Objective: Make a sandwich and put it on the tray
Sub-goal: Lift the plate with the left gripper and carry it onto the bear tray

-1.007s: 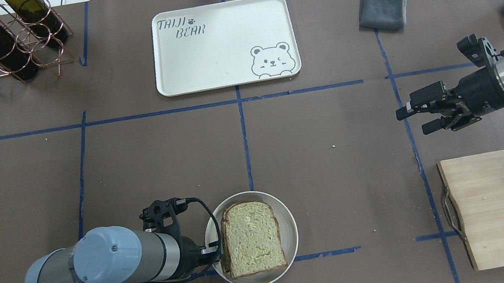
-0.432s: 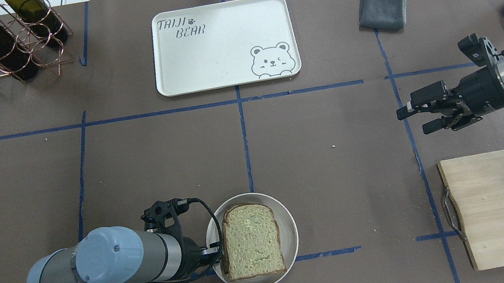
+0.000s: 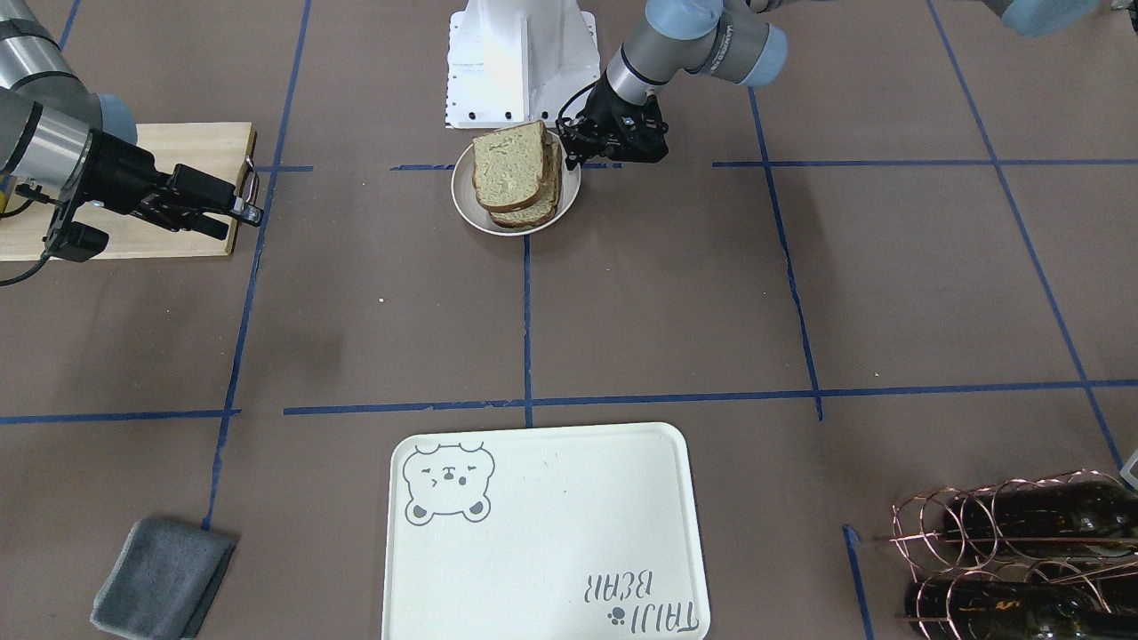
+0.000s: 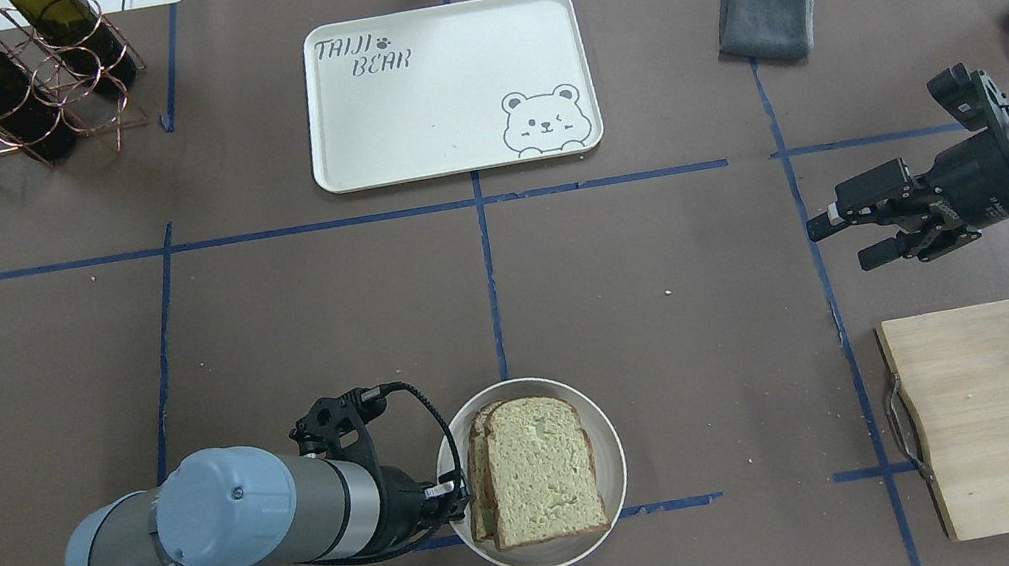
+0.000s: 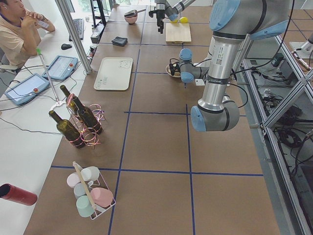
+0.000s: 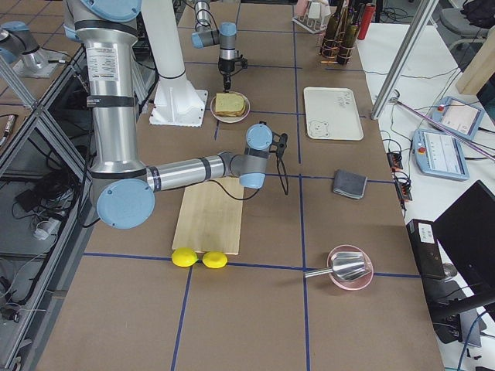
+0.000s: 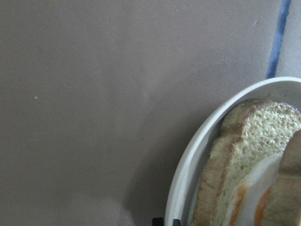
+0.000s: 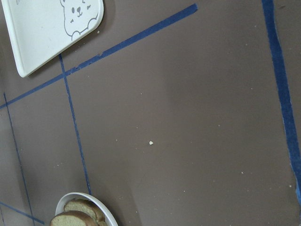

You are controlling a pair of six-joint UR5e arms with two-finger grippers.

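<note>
Left gripper (image 4: 457,507), black and two-fingered, sits at the rim of the small round white plate (image 4: 521,388), on the side nearest its own arm. Its jaws are drawn in to a narrow gap. In the wrist view they appear to pinch that rim, though the contact lies at the very edge of the picture.

On the plate rests the sandwich (image 4: 539,468): two square tan bread slices with dark brown crusts and a white fried egg with orange yolk (image 7: 254,188) between them. The slices are not squared up. The lower one juts out toward the gripper, and in the front-facing view the top slice seems to lean rather than lie flat.

The large cream-white rectangular tray with a grey bear drawing (image 4: 435,102) lies well beyond the plate, on the side away from the robot, so the haul is long.

A thin pinch on one side of the rim could let the plate tip or slip free. Any tilt or jerk would likely send the leaning top slice sliding off, or squeeze the smooth egg out sideways. If the plate is dragged instead, its foot may catch on the blue tape lines.

The black right gripper (image 4: 847,239) hangs wide open and empty, well apart from the plate on the robot's right, so it offers no support.
</note>
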